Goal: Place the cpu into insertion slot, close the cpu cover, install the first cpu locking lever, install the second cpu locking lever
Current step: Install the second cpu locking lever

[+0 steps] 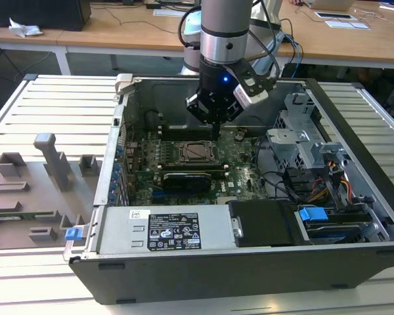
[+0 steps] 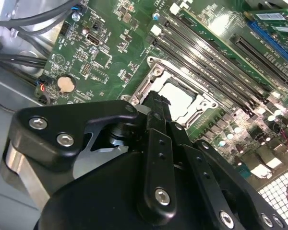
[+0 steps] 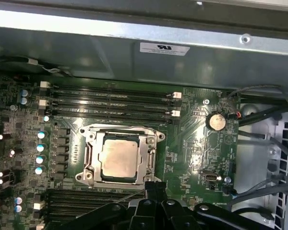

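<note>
Claw [image 3: 152, 188] (fingers together) beside cpu [image 3: 118, 158], cpu cover [image 3: 149, 153] closed.

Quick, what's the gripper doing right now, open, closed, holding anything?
Gripper: fingers shut together, holding nothing, tips at the edge of the cpu cover, which lies closed over the cpu.

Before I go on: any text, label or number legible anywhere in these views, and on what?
Power supply label: too small to read.
White sticker on the case wall: blurred.
Print on the green board: too small to read.
Nothing legible.
</note>
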### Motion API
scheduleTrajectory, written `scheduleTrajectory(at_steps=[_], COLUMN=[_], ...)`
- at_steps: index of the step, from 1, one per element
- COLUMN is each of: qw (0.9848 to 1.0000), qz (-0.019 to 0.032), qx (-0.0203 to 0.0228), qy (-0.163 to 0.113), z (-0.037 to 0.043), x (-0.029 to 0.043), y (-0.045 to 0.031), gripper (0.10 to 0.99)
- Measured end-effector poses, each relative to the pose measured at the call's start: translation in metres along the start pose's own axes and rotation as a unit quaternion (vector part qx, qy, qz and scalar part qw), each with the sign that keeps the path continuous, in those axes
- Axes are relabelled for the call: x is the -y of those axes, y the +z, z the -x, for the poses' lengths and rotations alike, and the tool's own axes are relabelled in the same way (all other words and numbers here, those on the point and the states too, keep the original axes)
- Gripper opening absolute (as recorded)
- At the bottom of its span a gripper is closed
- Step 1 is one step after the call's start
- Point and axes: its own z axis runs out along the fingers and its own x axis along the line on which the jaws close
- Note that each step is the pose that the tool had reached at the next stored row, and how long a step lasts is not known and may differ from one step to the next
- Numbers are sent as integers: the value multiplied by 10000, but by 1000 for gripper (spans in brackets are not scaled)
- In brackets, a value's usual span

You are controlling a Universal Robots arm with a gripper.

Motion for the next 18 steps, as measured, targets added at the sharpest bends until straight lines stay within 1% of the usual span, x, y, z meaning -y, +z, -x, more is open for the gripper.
scheduleTrajectory(at_steps=[3, 5, 7, 8, 9, 13, 18], qw=[10000, 10000, 10000, 10000, 10000, 10000, 10000], qz=[-2, -1, 0, -1, -1, -2, 0], qx=[0, 1, 1, 1, 1, 1, 1], qy=[1, 0, 1, 1, 1, 1, 1], z=[-1, -7, -13, -24, -38, -132, -210], x=[4, 66, 99, 126, 134, 139, 140], y=[-1, -1, 0, 4, 13, 31, 80], gripper=[106, 106, 106, 106, 106, 106, 106])
